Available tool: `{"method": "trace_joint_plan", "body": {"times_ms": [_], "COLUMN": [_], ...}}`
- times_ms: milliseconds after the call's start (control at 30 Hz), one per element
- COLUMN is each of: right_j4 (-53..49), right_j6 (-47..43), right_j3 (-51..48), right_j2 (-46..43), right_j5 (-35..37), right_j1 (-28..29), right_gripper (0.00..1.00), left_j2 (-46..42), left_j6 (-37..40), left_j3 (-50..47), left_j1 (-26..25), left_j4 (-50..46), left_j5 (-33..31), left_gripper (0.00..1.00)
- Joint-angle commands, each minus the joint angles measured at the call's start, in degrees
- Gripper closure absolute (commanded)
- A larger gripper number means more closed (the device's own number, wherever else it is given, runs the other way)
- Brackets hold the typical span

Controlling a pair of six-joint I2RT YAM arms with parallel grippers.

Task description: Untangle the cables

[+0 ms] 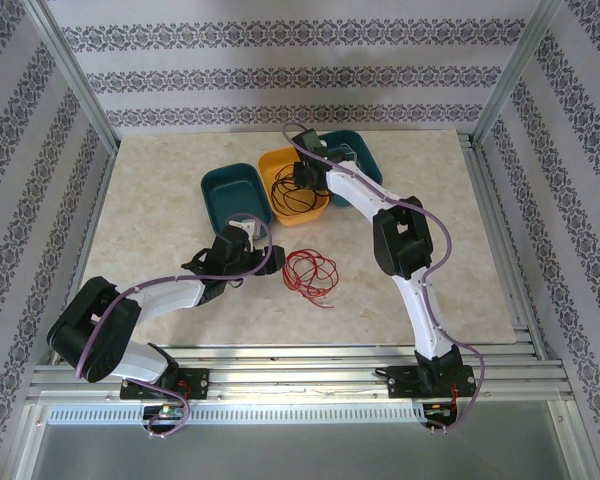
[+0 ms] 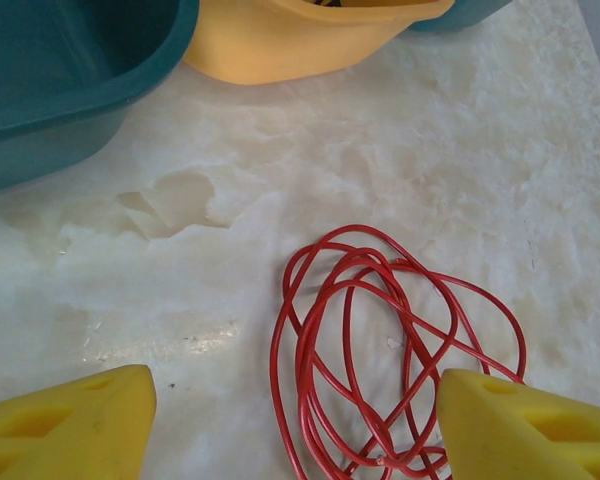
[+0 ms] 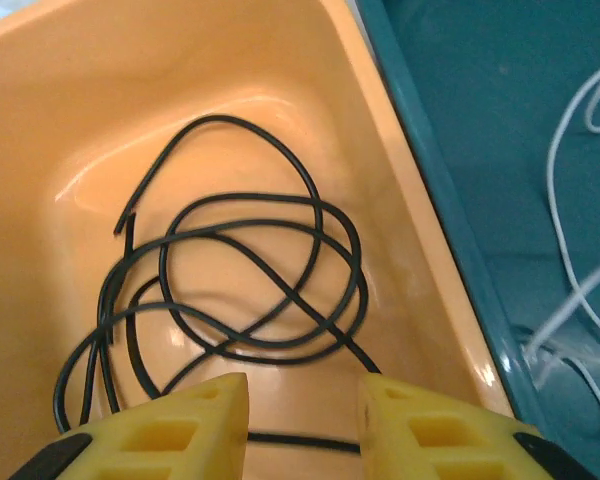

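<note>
Yellow fingers [image 2: 80, 425] of the left gripper [image 2: 295, 405] stand spread wide over the red cable [image 2: 325, 330], a loose coil of overlapping loops lying on the pale table [image 2: 180, 300] just in front of the trays. The black cable [image 3: 260, 195] lies coiled in the yellow tray [image 3: 400, 200]. The right gripper [image 3: 302, 400] hangs low over it, its jaws a little apart and pinching nothing, with one black strand crossing beneath the gap. The white cable [image 3: 577, 293] loops inside the teal tray [image 3: 500, 150] touching the yellow one; a second teal tray [image 1: 235, 190] sits on the other side. The wires look thin, light and limp, so lifting one strand would probably drag the whole coil. Their smooth jackets may slip. A single outer loop or a free end, clear of the crossings, seems the surest hold.
</note>
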Motion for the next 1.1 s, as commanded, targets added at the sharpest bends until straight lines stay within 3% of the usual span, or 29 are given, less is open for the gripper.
{"method": "trace_joint_plan", "body": {"times_ms": [0, 167, 333, 567, 700, 900, 1067], "right_j4": [0.4, 1.8, 2.9, 1.6, 0.9, 3.4, 6.5], "right_j6": [-2.1, -3.3, -1.3, 4.4, 10.5, 19.1, 21.7], "right_j3": [-4.0, -14.6, -28.0, -46.9, -56.9, -66.4, -68.1], "right_j2": [-8.4, -18.0, -28.7, -42.1, -48.8, -53.1, -50.4], "right_j5": [0.5, 1.2, 1.6, 2.3, 1.0, -3.2, -6.4], "right_j1": [0.9, 2.1, 2.8, 5.3, 7.1, 11.3, 12.6], "right_gripper": [0.65, 0.61, 0.59, 0.56, 0.59, 0.65, 0.69], "left_j2": [-1.2, -0.4, 1.5, 4.8, 6.0, 8.5, 10.5], "left_j6": [1.2, 2.3, 3.5, 4.7, 4.9, 5.1, 4.4], "left_j3": [0.7, 2.6, 4.6, 7.6, 8.1, 9.2, 9.4], "left_j1": [0.9, 1.4, 1.7, 1.7, 1.7, 1.7, 1.7], "left_j4": [-1.7, -3.6, -4.7, -7.5, -8.0, -8.7, -8.0], "left_j5": [0.6, 2.2, 5.2, 8.6, 9.2, 10.8, 12.2], "left_gripper": [0.28, 0.31, 0.44, 0.46, 0.47, 0.48, 0.49]}}
